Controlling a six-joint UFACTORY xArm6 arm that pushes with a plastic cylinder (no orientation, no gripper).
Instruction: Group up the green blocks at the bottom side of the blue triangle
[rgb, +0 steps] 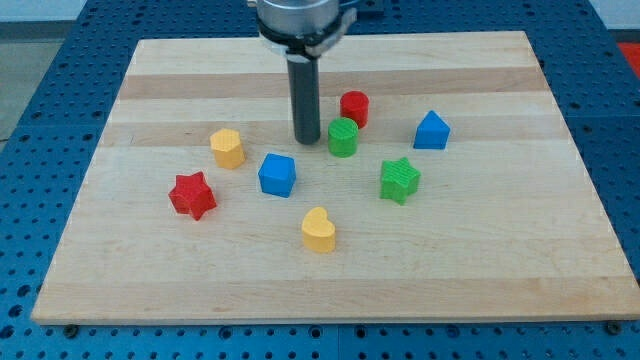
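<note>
Nearest the camera lies a yellow heart (319, 230) on the worktop (480, 260). Above it, my tip (306, 140) stands just left of the green cylinder (343, 137); touching or not, I cannot tell. No fingers exist on this rod. A green star (400, 180) sits lower right of it. Further right, the blue triangle (431, 130) points perhaps upward, its long axis unclear.

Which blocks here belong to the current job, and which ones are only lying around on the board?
Belong to the job:
green cylinder, just right of my tip
green star
blue triangle, at the view's right

Only lying about:
red cylinder
red star
blue cube
yellow block, shape unclear
yellow heart
</note>
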